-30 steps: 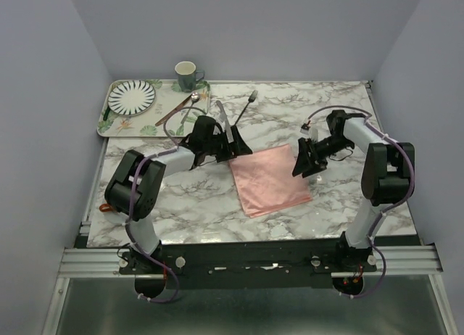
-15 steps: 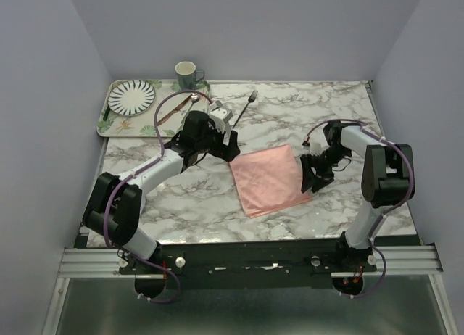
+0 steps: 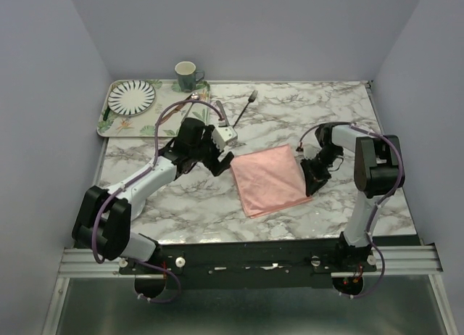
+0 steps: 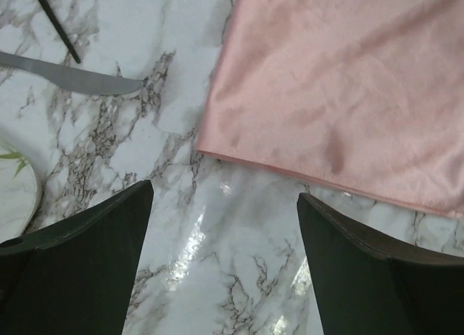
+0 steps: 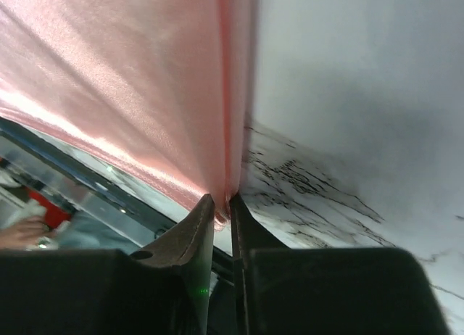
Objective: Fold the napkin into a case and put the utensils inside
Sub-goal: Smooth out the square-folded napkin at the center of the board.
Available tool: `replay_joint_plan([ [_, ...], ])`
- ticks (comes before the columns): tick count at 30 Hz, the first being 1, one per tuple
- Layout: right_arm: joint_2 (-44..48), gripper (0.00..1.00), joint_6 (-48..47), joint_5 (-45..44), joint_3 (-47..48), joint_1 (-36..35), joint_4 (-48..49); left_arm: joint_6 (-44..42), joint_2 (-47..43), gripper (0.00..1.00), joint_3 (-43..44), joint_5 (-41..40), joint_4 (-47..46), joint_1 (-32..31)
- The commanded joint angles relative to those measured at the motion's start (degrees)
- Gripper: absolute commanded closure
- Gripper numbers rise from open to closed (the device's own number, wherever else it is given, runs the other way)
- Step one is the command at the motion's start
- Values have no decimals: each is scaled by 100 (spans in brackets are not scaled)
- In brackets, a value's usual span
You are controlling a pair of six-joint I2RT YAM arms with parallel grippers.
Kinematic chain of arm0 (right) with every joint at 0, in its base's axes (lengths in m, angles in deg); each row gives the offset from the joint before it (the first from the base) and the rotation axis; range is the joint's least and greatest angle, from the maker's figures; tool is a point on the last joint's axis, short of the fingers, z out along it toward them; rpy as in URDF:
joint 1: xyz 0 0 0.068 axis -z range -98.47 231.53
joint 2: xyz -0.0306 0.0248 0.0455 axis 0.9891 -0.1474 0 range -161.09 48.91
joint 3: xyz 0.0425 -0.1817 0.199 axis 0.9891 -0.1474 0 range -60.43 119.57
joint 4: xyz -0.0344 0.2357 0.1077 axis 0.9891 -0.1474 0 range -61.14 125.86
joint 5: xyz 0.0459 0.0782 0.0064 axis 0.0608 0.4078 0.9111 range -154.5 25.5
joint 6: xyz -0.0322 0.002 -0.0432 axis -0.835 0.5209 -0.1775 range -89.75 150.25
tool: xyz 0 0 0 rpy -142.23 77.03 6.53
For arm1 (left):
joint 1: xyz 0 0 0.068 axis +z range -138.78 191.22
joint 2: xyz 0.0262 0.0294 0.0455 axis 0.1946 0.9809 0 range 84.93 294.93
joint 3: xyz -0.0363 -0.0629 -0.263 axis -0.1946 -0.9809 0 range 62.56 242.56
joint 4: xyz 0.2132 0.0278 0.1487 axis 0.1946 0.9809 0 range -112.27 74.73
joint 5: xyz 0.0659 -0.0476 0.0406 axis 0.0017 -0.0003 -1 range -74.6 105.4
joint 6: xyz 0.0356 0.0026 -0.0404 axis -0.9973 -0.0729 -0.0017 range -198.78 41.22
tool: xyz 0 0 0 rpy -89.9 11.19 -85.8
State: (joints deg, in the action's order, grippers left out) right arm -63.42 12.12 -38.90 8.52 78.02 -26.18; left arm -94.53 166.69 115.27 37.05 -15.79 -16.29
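The salmon-pink napkin (image 3: 268,180) lies flat near the middle of the marble desk (image 3: 181,201), a slightly skewed rectangle. At the napkin's right edge the right gripper (image 3: 312,177) has its jaws drawn narrow, pinching the cloth's edge between their tips. Just beside the napkin's left edge the left gripper (image 3: 219,158) hovers over bare marble, jaws wide and holding nothing. The knife (image 4: 72,76) lies on the desk beyond the napkin's far left corner, and the fork (image 3: 245,107) lies farther back from the napkin. Well off to the napkin's far left, a floral tray (image 3: 109,126) carries a striped plate (image 3: 131,96) and a green mug (image 3: 187,75).
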Motion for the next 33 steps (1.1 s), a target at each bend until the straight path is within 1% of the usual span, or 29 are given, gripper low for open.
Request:
replay_joint_plan([
  [1,-280,82,-691,-548,364,-658,289,-1719,-397,10,-278,1130,1047,-18],
  [2,-315,83,-727,-574,452,-738,280,-2060,-458,11,-383,1314,1240,-18],
  [3,-385,84,-762,-679,627,-817,237,-2656,-572,17,-445,1585,1581,-18],
  [5,-438,84,-859,-697,769,-941,210,-3187,-704,22,-655,1877,1812,-44],
  [6,-447,84,-876,-732,830,-950,184,-3372,-801,30,-717,2096,1952,-88],
  [7,-473,85,-929,-750,840,-967,157,-3721,-836,33,-779,2115,1988,-158],
  [8,-474,85,-955,-759,831,-976,140,-3821,-854,37,-884,2098,1989,-280],
  [9,-474,85,-973,-750,805,-985,140,-3917,-854,43,-929,2072,1971,-508],
  [11,-395,85,-1078,-759,673,-1020,192,-4164,-802,48,-1016,2001,1962,-764],
  [12,-360,85,-1096,-794,629,-1038,218,-4173,-775,52,-1043,1958,1806,-1009],
  [16,-324,85,-1149,-847,558,-1091,245,-4182,-635,55,-1175,1808,1313,-1458],
  [18,-307,85,-1166,-855,497,-1082,263,-4235,-565,57,-1236,1711,1050,-1556],
  [21,-280,85,-1158,-812,435,-1082,254,-4401,-276,59,-1149,1571,1004,-1714],
  [26,-245,85,-1166,-794,391,-1091,263,-4648,-20,57,-1079,1325,864,-1986],
  [33,-263,86,-1166,-733,444,-1082,237,-4718,306,55,-965,1114,556,-2145],
])
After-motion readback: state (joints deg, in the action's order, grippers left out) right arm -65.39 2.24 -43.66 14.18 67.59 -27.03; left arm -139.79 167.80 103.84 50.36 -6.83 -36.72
